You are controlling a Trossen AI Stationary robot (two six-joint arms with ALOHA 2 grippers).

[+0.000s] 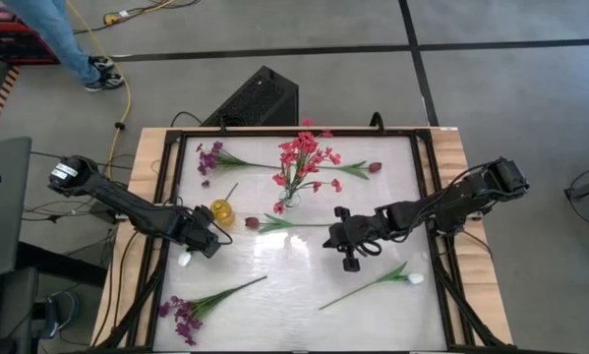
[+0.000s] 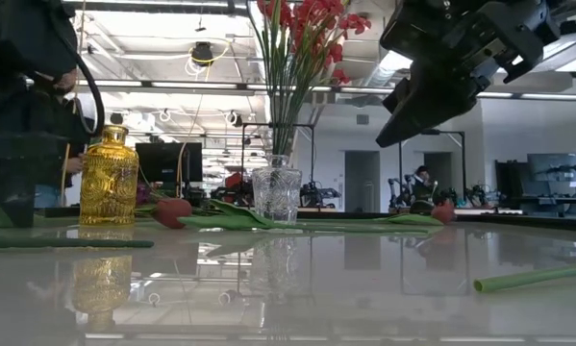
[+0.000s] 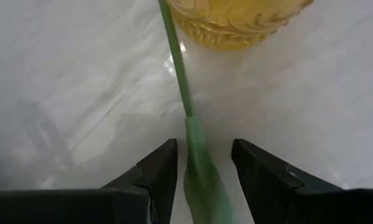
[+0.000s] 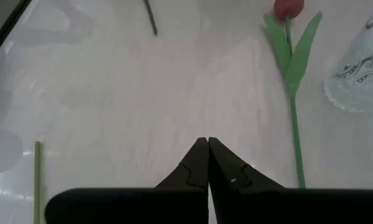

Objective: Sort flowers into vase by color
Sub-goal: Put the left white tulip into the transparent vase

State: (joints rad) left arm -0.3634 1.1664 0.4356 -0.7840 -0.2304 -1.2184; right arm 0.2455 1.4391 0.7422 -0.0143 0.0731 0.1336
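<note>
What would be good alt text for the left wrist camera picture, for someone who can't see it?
The left gripper has its two dark fingers open on either side of a thin green flower stem lying on the white table. The stem runs ahead past the base of a yellow glass vase.

The left arm, dark and jointed, reaches in from about nine o'clock of the high view, its elbow out beyond the white table (image 1: 304, 295) edge and its forearm slanting inward toward four o'clock. Its left hand (image 1: 202, 243) sits low, with the two dark fingers (image 3: 158, 171) parted and a thin green flower stem (image 3: 195, 149) lying in the gap between them; contact with the pads cannot be told. The right arm comes in from three o'clock, forearm slanting toward eight o'clock. Its right hand (image 1: 345, 239) hangs above the table near the centre, fingers pressed together with nothing between them.
</note>
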